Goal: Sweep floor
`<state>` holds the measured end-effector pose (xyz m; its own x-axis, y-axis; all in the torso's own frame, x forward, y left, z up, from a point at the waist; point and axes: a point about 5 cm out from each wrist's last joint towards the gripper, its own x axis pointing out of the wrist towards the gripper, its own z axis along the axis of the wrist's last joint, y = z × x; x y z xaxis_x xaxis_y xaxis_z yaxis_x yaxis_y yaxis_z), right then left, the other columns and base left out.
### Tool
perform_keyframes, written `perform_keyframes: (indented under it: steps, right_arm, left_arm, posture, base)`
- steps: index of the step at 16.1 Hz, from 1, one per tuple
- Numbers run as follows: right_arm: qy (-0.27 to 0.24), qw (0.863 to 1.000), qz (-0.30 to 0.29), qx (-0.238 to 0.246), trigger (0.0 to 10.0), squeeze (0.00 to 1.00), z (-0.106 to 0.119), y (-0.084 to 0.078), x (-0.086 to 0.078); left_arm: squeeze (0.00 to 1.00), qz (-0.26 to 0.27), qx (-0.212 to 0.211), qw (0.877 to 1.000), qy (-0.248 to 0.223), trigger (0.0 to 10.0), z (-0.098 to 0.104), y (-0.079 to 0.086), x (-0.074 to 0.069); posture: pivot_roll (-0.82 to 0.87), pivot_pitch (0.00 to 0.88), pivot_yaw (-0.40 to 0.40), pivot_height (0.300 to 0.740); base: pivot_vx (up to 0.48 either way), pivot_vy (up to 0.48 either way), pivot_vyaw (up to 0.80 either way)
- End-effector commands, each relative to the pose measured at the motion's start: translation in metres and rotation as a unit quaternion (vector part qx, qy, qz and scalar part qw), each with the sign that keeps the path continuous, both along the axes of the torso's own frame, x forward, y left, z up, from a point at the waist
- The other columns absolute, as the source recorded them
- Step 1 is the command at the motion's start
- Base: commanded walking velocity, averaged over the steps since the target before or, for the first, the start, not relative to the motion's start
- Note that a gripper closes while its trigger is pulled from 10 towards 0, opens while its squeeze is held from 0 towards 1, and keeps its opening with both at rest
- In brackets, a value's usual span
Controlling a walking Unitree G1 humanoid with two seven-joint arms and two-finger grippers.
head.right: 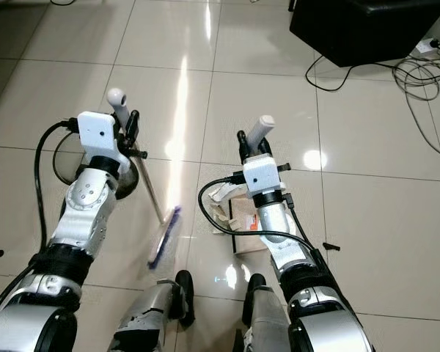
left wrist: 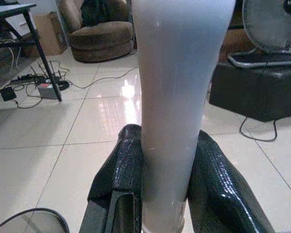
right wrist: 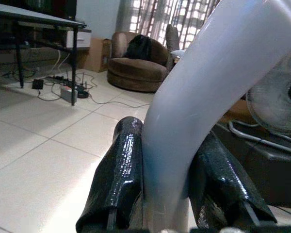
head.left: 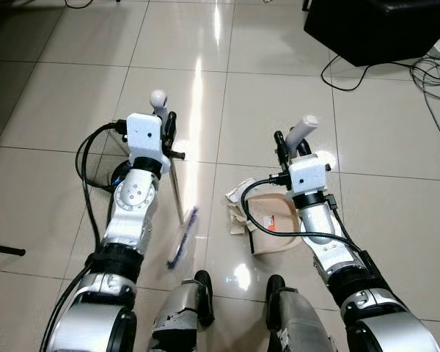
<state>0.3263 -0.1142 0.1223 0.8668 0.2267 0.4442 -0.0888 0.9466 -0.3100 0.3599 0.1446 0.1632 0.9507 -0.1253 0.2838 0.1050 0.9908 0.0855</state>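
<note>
Upper left of centre, our left gripper (left wrist: 165, 160) pinches the white broom handle (head.left: 160, 102); our right gripper (right wrist: 167, 167) clamps the beige plastic dustpan's (head.left: 273, 224) white handle (head.left: 303, 130) beside crumpled paper (head.left: 237, 199).

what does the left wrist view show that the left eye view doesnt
Left wrist view alone: a brown armchair, a power strip with cables, a table leg, a fan. Left eye view alone: the broom head on the tiles, the dustpan with crumpled paper, and the right tool on the dustpan handle. Both: the left tool shut on the white broom handle, the black box and the glossy tiled floor.
</note>
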Motion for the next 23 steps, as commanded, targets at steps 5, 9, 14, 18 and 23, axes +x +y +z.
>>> perform_keyframes:
  steps: [5,9,14,18,23]
  right_arm:
    - [-0.002,0.999,0.042,0.030,10.0,0.00,-0.008,0.027,-0.014]
    - [0.002,0.998,0.037,0.047,10.0,0.00,-0.013,0.030,-0.021]
    - [0.005,0.998,0.022,0.057,10.0,0.00,-0.014,0.023,-0.022]
    - [0.008,0.998,0.019,0.059,10.0,0.00,-0.014,0.024,-0.023]
    - [-0.010,0.996,0.003,0.089,10.0,0.00,-0.004,0.013,-0.020]
  left_arm:
    - [0.00,0.004,-0.061,0.998,-0.018,10.0,0.010,-0.010,0.006]
    - [0.00,-0.010,-0.114,0.993,-0.008,10.0,0.012,-0.017,0.007]
    - [0.00,-0.064,-0.161,0.985,-0.018,10.0,0.033,-0.023,0.002]
    - [0.00,-0.141,-0.108,0.983,-0.044,10.0,0.053,-0.029,-0.005]
    - [0.00,-0.173,-0.002,0.980,-0.094,10.0,0.084,-0.010,-0.002]
  posture:
    - [0.16,0.335,0.076,0.740]
    - [0.17,0.349,0.080,0.740]
    - [0.19,0.351,0.083,0.740]
    - [0.19,0.342,0.080,0.740]
    - [0.18,0.318,0.076,0.740]
  base:
    - [0.000,0.000,0.00]
    - [0.000,0.000,0.00]
    - [0.000,0.000,0.00]
    - [0.000,0.000,0.00]
    - [0.000,0.000,0.00]
